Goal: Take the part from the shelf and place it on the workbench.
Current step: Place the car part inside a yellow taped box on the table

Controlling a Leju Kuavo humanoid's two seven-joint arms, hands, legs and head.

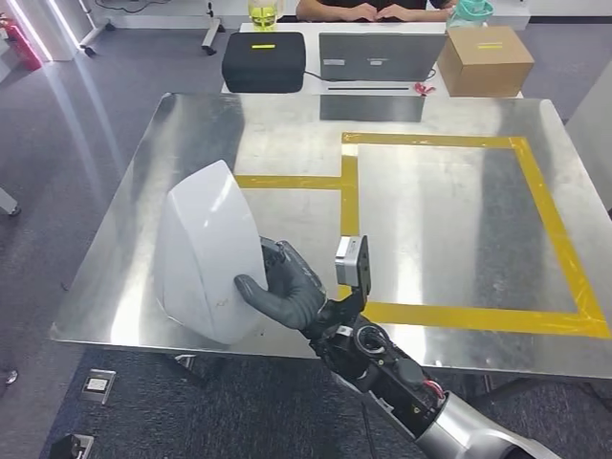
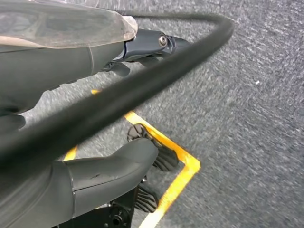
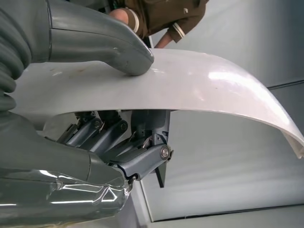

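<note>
Right hand [image 1: 285,292] is gripping white part [image 1: 206,251], thumb on top, holding it above workbench [image 1: 448,229] lower left of frame; lowering and release remaining. Left hand [image 2: 90,166]: cannot tell its state.

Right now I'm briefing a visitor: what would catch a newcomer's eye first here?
The large white curved part, gripped at its edge by the right hand, over the near left of the steel workbench. Next, the yellow tape square on the bench's right half. Beyond it sit a black case and a cardboard box.
</note>
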